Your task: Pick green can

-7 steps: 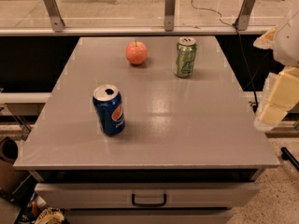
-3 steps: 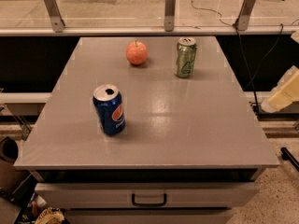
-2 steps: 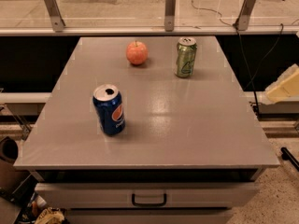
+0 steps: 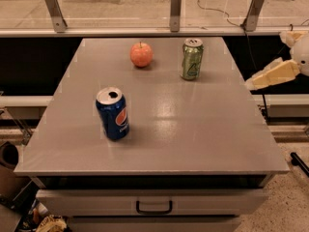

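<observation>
The green can [image 4: 192,59] stands upright on the far right part of the worktop [image 4: 193,129], not far from the back edge. It is a thin metal drink can with a silver top. I cannot see whether the top is opened, so I cannot say if it is full or empty. If it is empty it will be very light and will tip or slide at a small push. If it is full it will be heavier and more steady. In both cases the wall is thin and dents under a hard squeeze, and the smooth painted metal is a little slippery.

I judge the best place to hold it is the middle of the body, from the two sides, with moderate force. The rim at the top is too narrow for a good hold.

To the left of the can, a little apart, lies a red apple [image 4: 141,54]. It does not touch the can, and the right side of the can is free. A blue can [image 4: 112,113] stands well apart, nearer the front left. Under the worktop there is a drawer [image 4: 154,203].

The end effector [image 4: 270,76] hangs off the right edge of the worktop, at about the height of the can and well apart from it. It holds nothing. It is spread wide open.
</observation>
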Controlling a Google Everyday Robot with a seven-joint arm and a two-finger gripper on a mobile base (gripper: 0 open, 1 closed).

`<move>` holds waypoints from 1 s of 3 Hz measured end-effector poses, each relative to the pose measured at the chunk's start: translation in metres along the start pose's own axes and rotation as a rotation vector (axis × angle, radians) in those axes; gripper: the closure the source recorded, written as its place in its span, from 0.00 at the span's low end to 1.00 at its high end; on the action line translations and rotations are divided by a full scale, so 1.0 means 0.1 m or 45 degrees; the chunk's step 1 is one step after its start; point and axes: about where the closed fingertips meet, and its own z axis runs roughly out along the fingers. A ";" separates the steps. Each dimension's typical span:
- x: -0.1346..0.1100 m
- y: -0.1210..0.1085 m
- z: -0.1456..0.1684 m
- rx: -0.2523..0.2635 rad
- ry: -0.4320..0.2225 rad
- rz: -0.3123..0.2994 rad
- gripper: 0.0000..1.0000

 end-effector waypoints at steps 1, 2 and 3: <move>-0.14 -0.08 0.28 -0.076 -0.138 0.068 0.00; -0.29 -0.21 0.42 -0.102 -0.255 0.109 0.00; -0.29 -0.21 0.42 -0.102 -0.255 0.109 0.00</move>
